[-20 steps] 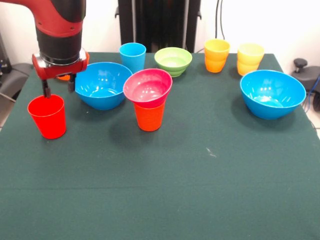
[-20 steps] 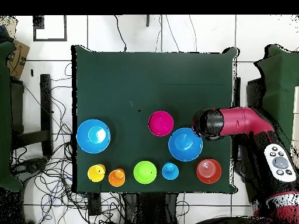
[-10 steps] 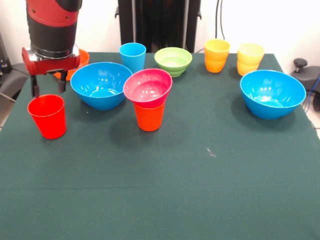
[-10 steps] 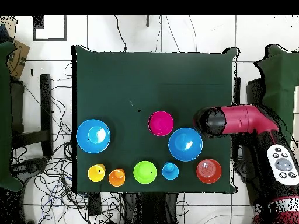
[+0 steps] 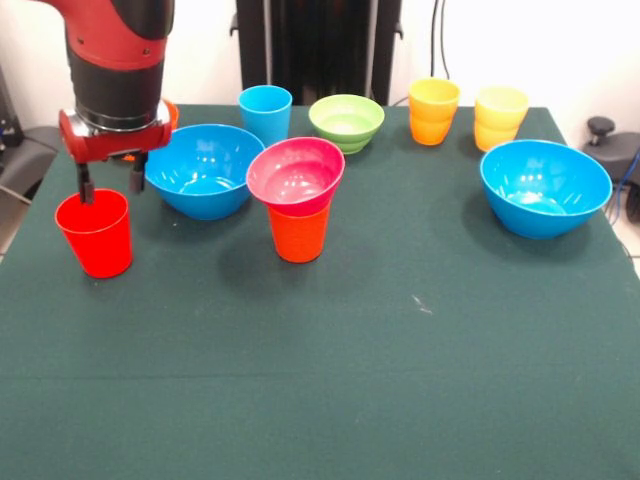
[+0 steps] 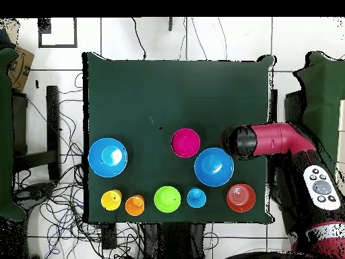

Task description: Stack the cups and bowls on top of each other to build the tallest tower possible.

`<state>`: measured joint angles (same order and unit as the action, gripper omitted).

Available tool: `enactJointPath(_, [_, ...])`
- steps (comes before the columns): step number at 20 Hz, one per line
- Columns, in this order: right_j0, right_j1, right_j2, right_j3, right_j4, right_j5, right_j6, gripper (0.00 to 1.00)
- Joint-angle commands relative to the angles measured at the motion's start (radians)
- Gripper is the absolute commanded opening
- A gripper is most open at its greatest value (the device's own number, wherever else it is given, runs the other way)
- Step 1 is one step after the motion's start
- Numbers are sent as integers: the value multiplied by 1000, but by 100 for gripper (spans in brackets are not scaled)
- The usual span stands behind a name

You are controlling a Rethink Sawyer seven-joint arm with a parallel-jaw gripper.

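From the front, the gripper (image 5: 109, 186) is hanging spread wide over the red cup (image 5: 95, 232), gripping nothing, while the pink-red bowl (image 5: 296, 175) is sitting on the orange cup (image 5: 299, 233). Overhead, the arm (image 6: 269, 141) is hiding that cup beside a blue bowl (image 6: 214, 167) on the surface (image 6: 175, 94).

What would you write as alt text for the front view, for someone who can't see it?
A red and black robot arm holds its gripper with open jaws just above a red cup on a green table. Nearby, a pink bowl sits on an orange cup, among blue bowls, a green bowl and more cups.
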<state>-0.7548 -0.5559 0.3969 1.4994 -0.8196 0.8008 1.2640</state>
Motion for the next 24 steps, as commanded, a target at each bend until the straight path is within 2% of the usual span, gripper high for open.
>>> enactJointPath(1, [23, 83, 69, 16, -29, -48, -143, 100])
enactJointPath(8, [31, 103, 68, 2, -42, -67, -131, 100])
enactJointPath(16, [57, 95, 56, -28, -102, -137, -124, 100])
enactJointPath(24, [53, 96, 68, -21, -72, -124, -168, 100])
